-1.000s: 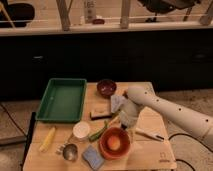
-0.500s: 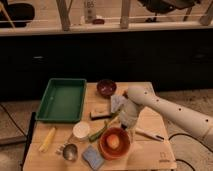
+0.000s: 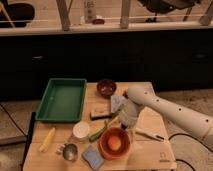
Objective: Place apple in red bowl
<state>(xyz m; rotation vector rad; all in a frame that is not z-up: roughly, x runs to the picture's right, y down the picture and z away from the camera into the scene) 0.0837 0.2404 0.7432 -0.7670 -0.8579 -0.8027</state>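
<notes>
Since the small, smooth, round yellow-orange apple (image 3: 114, 143) already lies inside the wide, shallow orange-red bowl (image 3: 102, 148), resting on its floor near the middle, I judge the placing itself to be as good as done. The step in hand is the letting-go and the retreat. My gripper (image 3: 126, 125) hangs at the end of my white arm just above the bowl's far right rim, close to the apple but, as far as I can make out, not around it. Whether it is released or clenched I cannot tell.

The bowl stands toward the front of the pale wooden table (image 3: 150, 155). A flat blue sponge (image 3: 92, 156) lies touching or just beside its near left edge, and a long green vegetable (image 3: 98, 132) lies just beside its far left rim.

The next move, to my mind, calls for a straight lift upward, clear of the thick rim, so that I neither tip the bowl nor knock the apple out. After that I would draw away to my right, keeping off the small dark maroon bowl (image 3: 106, 87) that stands behind.
</notes>
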